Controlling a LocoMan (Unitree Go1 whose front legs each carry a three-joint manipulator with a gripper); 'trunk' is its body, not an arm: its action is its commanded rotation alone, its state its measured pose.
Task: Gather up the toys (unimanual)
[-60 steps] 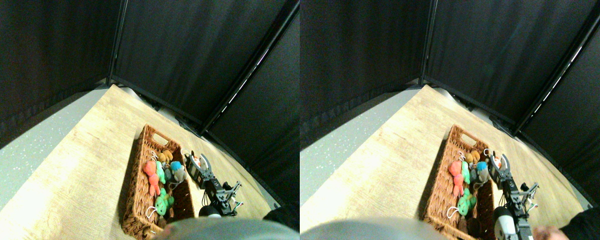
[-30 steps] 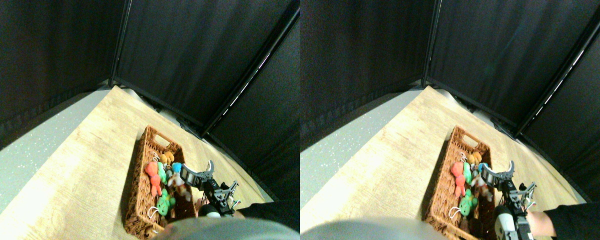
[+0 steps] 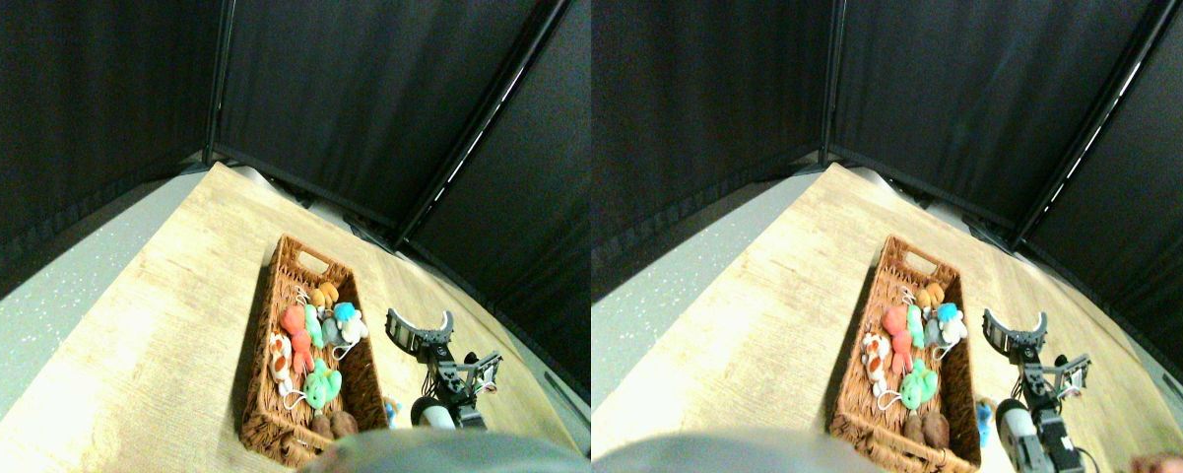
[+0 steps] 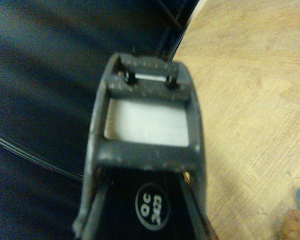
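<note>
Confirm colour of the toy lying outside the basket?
Blue toy beside the basket; clearest in stereo view.

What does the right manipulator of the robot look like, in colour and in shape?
The right gripper is dark grey to black metal, with two curved jaws built as open frames with cross bars. Behind it runs a slim black arm of bracketed segments, with a white rounded part at its base. In the wrist view the jaw frame looks worn and grey.
</note>
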